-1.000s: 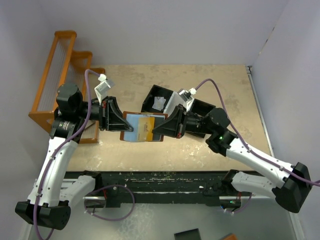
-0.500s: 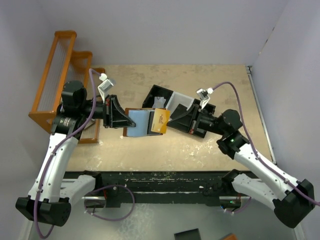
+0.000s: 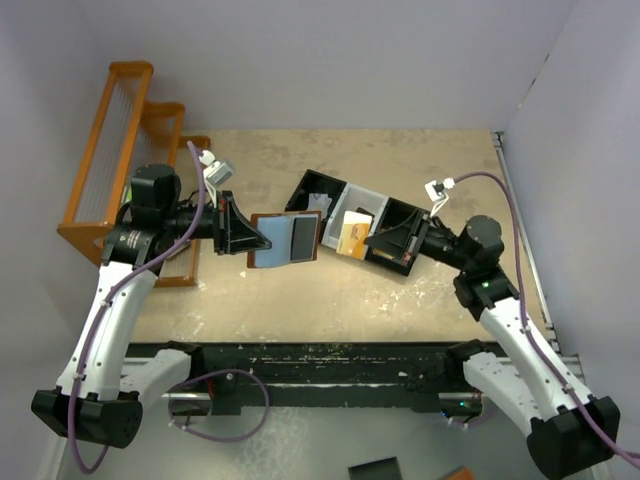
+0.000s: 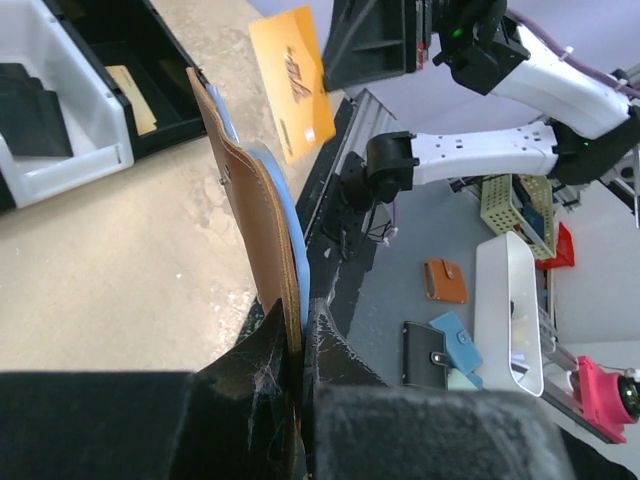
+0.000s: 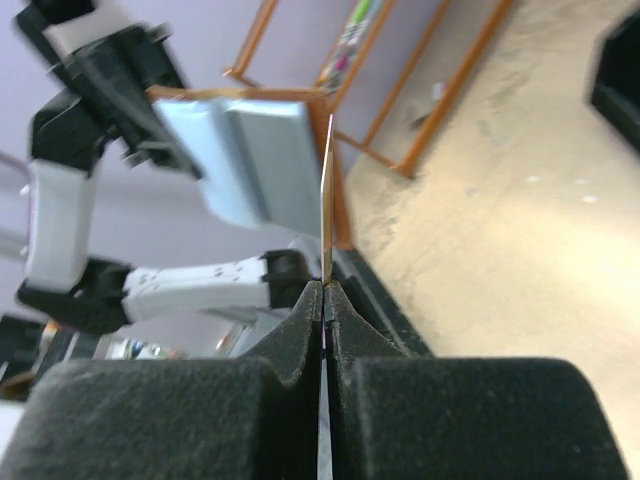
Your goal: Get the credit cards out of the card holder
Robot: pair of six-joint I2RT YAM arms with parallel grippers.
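My left gripper (image 3: 262, 243) is shut on the left edge of the open brown card holder (image 3: 262, 220) and holds it above the table. Its pale blue lining faces up, with a dark credit card (image 3: 303, 237) in its right half. In the left wrist view the card holder (image 4: 255, 200) stands edge-on between my fingers (image 4: 300, 330). My right gripper (image 3: 372, 243) is shut on a gold-orange credit card (image 3: 352, 238), clear of the holder and over the tray. This card shows edge-on in the right wrist view (image 5: 327, 200) and flat in the left wrist view (image 4: 292, 85).
The black-and-white three-compartment tray (image 3: 383, 201) lies under the right gripper. A white paper scrap (image 3: 318, 207) lies in its left compartment, and dark cards (image 4: 30, 100) and a gold card (image 4: 130, 100) in the others. An orange rack (image 3: 120, 140) stands at the far left.
My right gripper has pulled the gold-orange card out of the card holder and carried it right, over the tray. My left gripper still holds the card holder, now tilted slightly.
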